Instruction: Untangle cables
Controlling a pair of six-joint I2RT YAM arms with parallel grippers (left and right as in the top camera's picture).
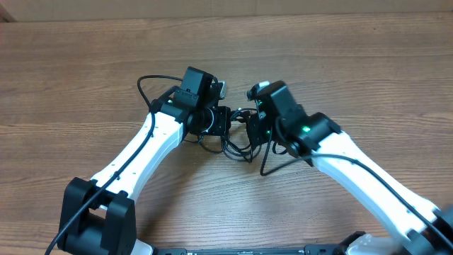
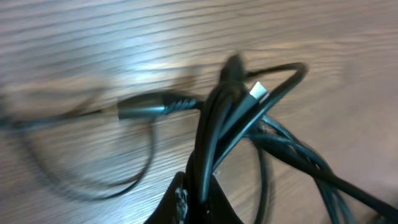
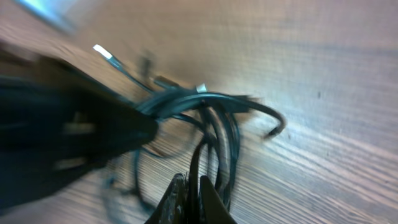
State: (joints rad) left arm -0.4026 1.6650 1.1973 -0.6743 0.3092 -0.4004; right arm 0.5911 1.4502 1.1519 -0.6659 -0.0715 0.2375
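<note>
Above the brown wooden tabletop hung thin black tangled cables, pinched by my left gripper at their nine o'clock, right gripper at three.

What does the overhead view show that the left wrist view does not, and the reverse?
Only overhead: the left hand and right hand, close together at the cables from either side. Only left wrist: a silvery plug tip and a dark ribbed plug, close up. Both: the black cables and the wooden table.
</note>
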